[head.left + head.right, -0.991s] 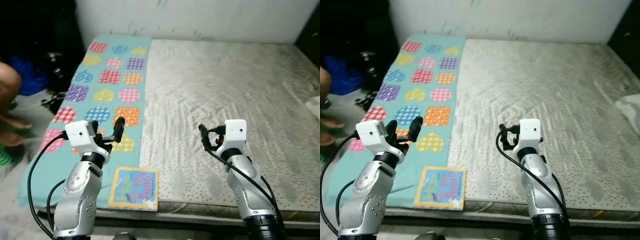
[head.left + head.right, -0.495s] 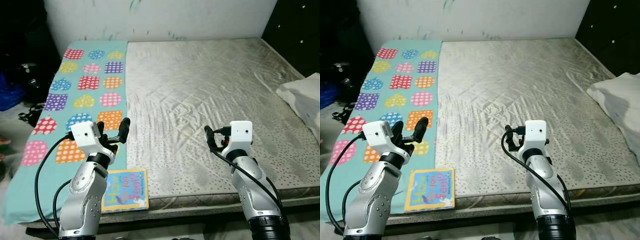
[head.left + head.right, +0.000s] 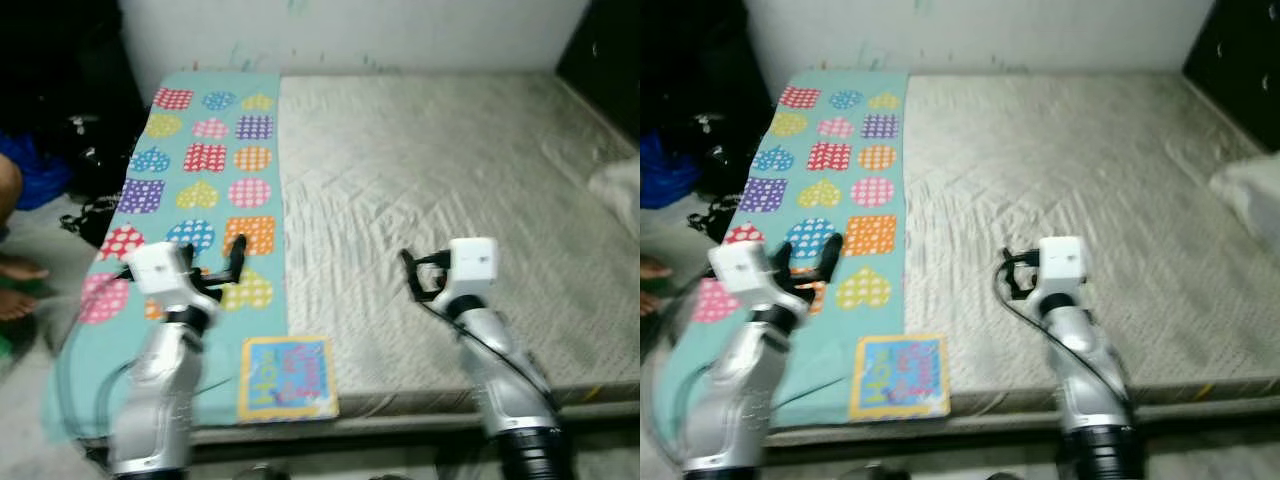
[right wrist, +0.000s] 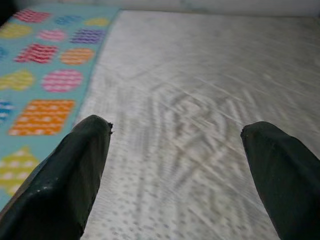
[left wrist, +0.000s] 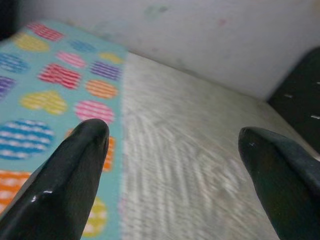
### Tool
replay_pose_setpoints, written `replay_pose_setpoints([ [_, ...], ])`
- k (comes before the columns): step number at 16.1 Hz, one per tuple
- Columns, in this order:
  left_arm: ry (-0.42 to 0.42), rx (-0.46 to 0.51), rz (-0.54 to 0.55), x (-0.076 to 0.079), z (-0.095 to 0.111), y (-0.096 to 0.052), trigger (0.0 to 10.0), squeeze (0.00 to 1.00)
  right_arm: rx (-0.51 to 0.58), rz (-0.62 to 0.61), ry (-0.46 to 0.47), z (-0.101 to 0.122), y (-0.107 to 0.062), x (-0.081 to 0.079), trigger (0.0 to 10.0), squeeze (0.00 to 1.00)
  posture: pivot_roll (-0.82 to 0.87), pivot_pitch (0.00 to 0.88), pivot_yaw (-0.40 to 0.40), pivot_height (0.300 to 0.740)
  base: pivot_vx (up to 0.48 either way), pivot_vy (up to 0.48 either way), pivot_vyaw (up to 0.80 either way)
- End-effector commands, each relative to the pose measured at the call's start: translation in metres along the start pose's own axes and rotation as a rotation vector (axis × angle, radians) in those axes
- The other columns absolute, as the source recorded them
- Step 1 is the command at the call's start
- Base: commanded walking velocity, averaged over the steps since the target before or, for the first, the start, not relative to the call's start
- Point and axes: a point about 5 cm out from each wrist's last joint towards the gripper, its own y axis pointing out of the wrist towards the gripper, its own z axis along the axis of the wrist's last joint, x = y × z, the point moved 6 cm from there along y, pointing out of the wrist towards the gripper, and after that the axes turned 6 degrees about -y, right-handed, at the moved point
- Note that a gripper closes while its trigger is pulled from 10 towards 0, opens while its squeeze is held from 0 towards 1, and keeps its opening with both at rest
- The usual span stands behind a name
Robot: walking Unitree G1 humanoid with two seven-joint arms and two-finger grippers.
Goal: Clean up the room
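Bare grey mattress [image 3: 450,190]; heart-patterned teal sheet [image 3: 205,190] along its 9 o'clock side. Children's book [image 3: 288,378] at 6 o'clock edge. Left pincer [image 5: 175,145] and right pincer [image 4: 175,135] both spread open, empty.

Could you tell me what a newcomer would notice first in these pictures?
Probably the turquoise blanket with bright dotted hearts and squares, laid along the left side of the bare grey mattress. Next, the colourful book at the mattress's near edge, between the open left gripper and open right gripper.

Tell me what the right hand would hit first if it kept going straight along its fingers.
Probably the bare grey quilted mattress. The right hand, fingers open, points low across it towards the white wall; nothing else lies in that line, though depth is unclear.
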Motion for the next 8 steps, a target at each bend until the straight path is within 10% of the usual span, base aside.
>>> replay_pose_setpoints([
  [1, 0.016, -0.009, 0.017, -0.0059, 0.0004, -0.0007, 10.0, 0.0, 0.008, 0.003, 0.007, 0.0017, 0.0002, -0.0019, 10.0, 0.0, -0.01, 0.11, 0.007, 0.74, 0.0, 0.36, 0.0],
  [8, 0.063, -0.009, 0.039, -0.009, 0.0001, 0.0011, 10.0, 0.0, 0.013, 0.005, 0.007, 0.0037, 0.0026, -0.0018, 10.0, 0.0, -0.01, 0.103, -0.001, 0.74, 0.0, 0.102, 0.0],
])
